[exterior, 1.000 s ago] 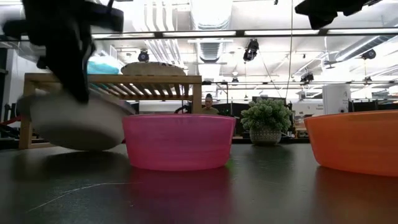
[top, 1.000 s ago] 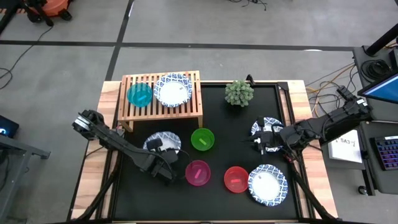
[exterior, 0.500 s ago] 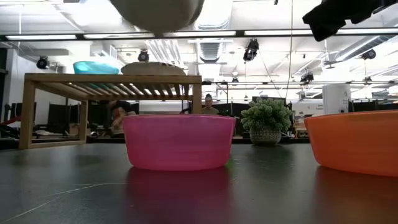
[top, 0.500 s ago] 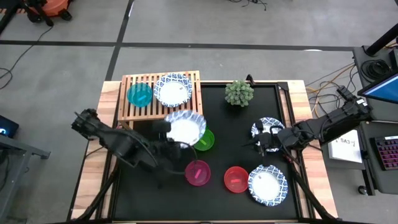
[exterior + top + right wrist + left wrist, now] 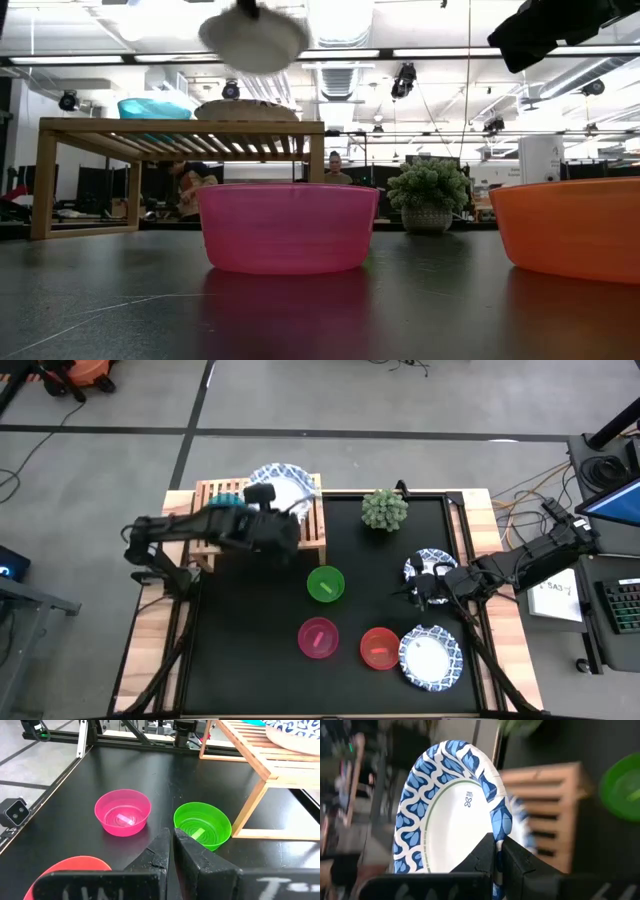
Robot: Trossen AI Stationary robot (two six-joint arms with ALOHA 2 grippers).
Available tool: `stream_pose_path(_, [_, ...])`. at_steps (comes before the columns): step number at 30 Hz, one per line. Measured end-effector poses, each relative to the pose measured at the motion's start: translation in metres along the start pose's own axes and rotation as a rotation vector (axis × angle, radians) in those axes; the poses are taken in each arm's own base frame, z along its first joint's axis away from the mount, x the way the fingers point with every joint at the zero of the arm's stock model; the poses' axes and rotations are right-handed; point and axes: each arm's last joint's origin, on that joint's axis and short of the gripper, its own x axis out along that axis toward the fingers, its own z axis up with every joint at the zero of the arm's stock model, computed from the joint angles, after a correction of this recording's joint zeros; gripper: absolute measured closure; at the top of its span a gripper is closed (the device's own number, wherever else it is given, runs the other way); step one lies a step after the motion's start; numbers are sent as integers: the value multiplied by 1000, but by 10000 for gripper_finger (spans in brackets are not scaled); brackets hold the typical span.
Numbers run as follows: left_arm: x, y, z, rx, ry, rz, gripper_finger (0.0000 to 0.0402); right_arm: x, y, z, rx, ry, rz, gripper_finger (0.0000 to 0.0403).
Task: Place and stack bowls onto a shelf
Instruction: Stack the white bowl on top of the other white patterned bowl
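Note:
My left gripper point(image 5: 268, 500) hangs over the light-wood shelf point(image 5: 305, 535), shut on a white bowl with a blue patterned rim point(image 5: 285, 482). The low view shows this bowl point(image 5: 253, 36) in the air above the shelf top point(image 5: 180, 126). A teal bowl point(image 5: 153, 108) and another white bowl point(image 5: 245, 110) sit on the slats. The green bowl point(image 5: 325, 583), pink bowl point(image 5: 318, 637) and red bowl point(image 5: 380, 648) rest on their bases on the black mat, as do two white bowls point(image 5: 430, 658) point(image 5: 436, 563). My right gripper point(image 5: 171, 839) is shut beside the farther of those two. My left gripper point(image 5: 498, 851) pinches the white bowl's blue patterned rim point(image 5: 501, 822) between its two fingers, one on the inner side and one on the outer. The bowl point(image 5: 450, 815) is lifted clear above the shelf, its inside facing the wrist camera.
A small potted plant point(image 5: 384, 508) stands on the mat near the far edge, right of the shelf. The mat left of the pink bowl point(image 5: 123, 812) and below the shelf is bare. Wooden table borders flank the mat point(image 5: 250, 660).
My left gripper has lifted the white bowl off the mat near the pink bowl, raised it high and carried it toward the far edge, until it hangs over the shelf. The bowl went from tilted on the mat to fully clear. My right arm has moved a little.

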Motion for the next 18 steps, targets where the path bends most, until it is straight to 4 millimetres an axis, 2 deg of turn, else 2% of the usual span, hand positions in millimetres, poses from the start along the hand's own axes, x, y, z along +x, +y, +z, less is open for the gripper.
stream_pose_path(3, [27, 10, -6, -15, 89, 23, 401, 0, 0, 0, 0, 0, 0, 390])
stream_pose_path(7, [50, 15, -8, -47, 108, -55, 401, 0, 0, 0, 0, 0, 0, 390])
stream_pose_path(11, [58, 11, -5, -70, 83, -119, 401, 0, 0, 0, -1, 1, 0, 390])
stream_pose_path(18, [65, 5, -8, -69, 112, -128, 401, 0, 0, 0, -1, 2, 0, 390])
